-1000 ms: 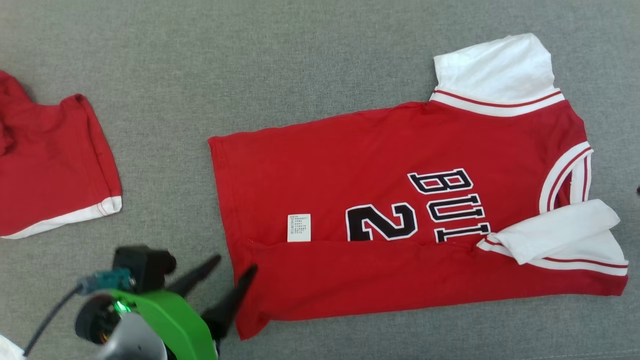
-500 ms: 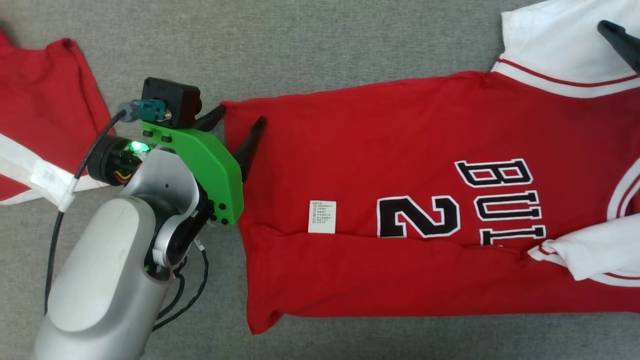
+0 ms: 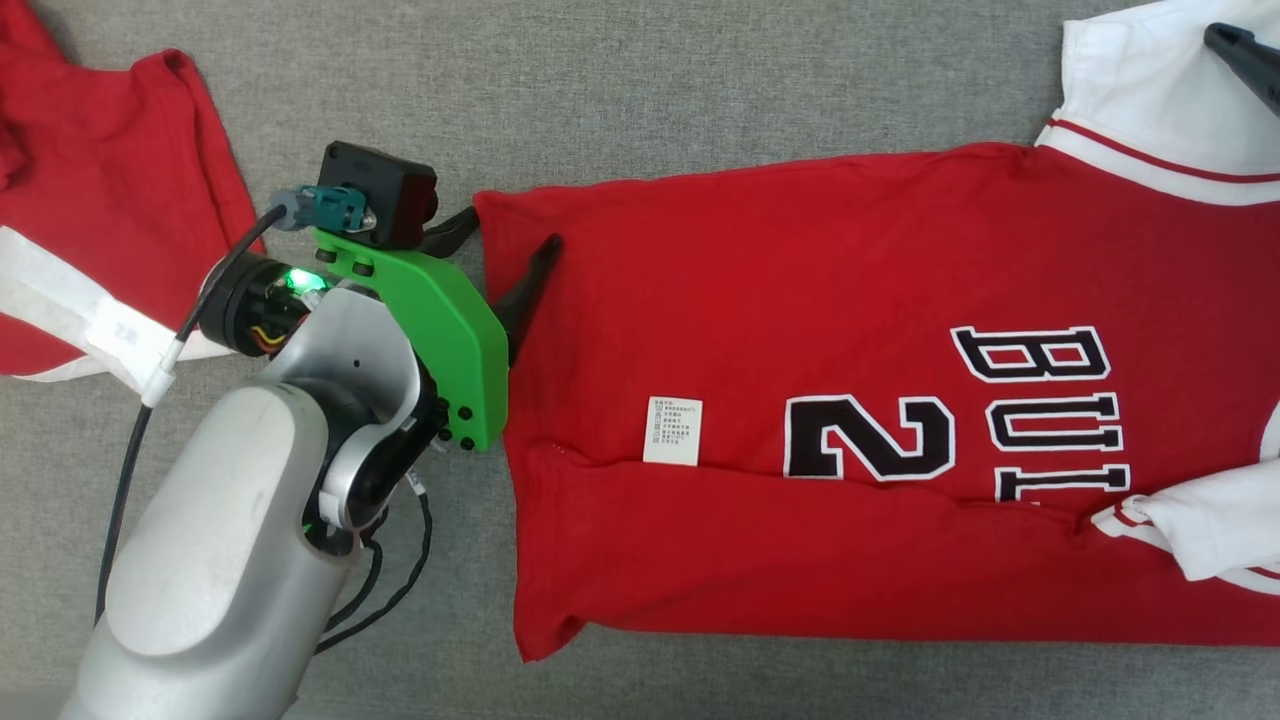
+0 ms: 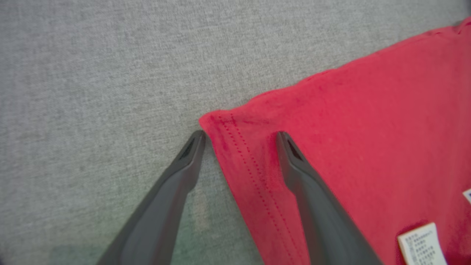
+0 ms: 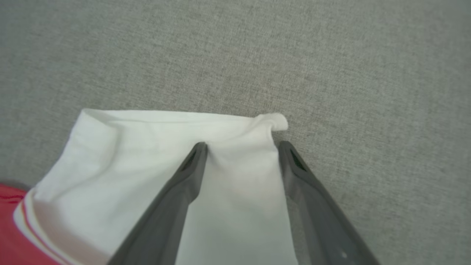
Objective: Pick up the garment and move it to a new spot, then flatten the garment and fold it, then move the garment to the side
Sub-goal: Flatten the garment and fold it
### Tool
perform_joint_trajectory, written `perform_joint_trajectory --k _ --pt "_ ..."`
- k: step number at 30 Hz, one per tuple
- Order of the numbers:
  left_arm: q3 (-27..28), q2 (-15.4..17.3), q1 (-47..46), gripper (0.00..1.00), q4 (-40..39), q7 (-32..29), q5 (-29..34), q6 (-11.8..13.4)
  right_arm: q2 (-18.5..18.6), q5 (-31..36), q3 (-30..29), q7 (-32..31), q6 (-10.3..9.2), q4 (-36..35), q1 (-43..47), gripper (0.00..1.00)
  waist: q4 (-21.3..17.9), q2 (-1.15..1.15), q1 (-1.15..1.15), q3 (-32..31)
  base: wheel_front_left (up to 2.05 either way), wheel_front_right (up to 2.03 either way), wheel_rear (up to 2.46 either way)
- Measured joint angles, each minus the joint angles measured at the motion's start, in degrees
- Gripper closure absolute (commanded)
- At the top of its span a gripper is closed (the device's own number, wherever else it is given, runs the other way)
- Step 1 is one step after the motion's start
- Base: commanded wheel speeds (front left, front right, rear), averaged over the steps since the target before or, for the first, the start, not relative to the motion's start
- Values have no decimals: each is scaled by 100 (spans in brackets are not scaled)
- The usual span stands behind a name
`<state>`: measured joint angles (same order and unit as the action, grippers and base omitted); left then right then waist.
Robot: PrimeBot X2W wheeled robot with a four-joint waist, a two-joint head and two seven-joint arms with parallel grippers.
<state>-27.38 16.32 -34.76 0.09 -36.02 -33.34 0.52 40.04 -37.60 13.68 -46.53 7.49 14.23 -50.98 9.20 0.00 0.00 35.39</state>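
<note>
Lying spread on the grey fabric surface [image 3: 700,90], the garment [image 3: 800,300] — a red jersey with black-and-white lettering and white sleeves — has the long edge nearest the robot folded over itself, a small white label [image 3: 672,431] just above that fold. At its far hem corner the left gripper [image 4: 241,135] has its jaws spread, one finger over grey fabric, the other over red cloth, the corner between them. The right gripper [image 5: 243,145], jaws also parted, straddles the corner of the far white sleeve [image 5: 147,147]. A second red garment [image 3: 90,200] lies well apart, beyond the left arm.
</note>
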Motion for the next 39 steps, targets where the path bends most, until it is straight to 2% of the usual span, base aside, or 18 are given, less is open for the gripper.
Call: perform_joint_trajectory --k 8,9,10,11,12,13,20,28,32,35,39 --pt "3 -67 -34 0 48 -8 -138 7 -135 221 140 189 0 376 -211 0 17 0 0 -21 0 0 0" --pt "-4 -78 -63 15 87 11 -140 1 -165 252 131 291 0 423 -223 0 19 0 0 -24 0 0 0" --pt "10 -123 -89 50 135 74 -142 9 -202 250 109 350 0 487 -242 0 19 0 0 -16 0 0 0" --pt "32 -176 -113 70 185 108 -154 40 -232 252 121 401 0 525 -253 0 20 0 0 -10 0 0 0" --pt "30 -233 -152 100 242 123 -185 51 -249 253 170 458 -1 548 -271 43 20 0 0 -8 0 0 0" --pt "20 -247 -190 100 292 123 -190 41 -260 234 201 542 0 556 -286 100 18 0 0 -8 0 0 0" --pt "132 -332 -269 100 419 343 -349 -66 -263 -38 140 1252 0 606 -508 100 -72 0 0 6 0 0 0" --pt "347 -282 -241 100 193 743 -397 -101 205 -706 187 1875 1 -111 -297 100 -262 0 0 -133 0 0 0" --pt "488 -214 -65 100 -144 898 -499 -71 432 -969 96 2314 1 -635 185 100 -384 0 0 -268 0 0 0" --pt "508 -174 290 100 -424 915 -623 -69 544 -1185 56 2586 1 -1048 837 100 -461 0 0 -441 0 0 0" --pt "535 57 1015 100 -710 936 -708 -45 605 -1273 -27 2917 0 -1362 1857 100 -554 0 0 -759 0 0 0"
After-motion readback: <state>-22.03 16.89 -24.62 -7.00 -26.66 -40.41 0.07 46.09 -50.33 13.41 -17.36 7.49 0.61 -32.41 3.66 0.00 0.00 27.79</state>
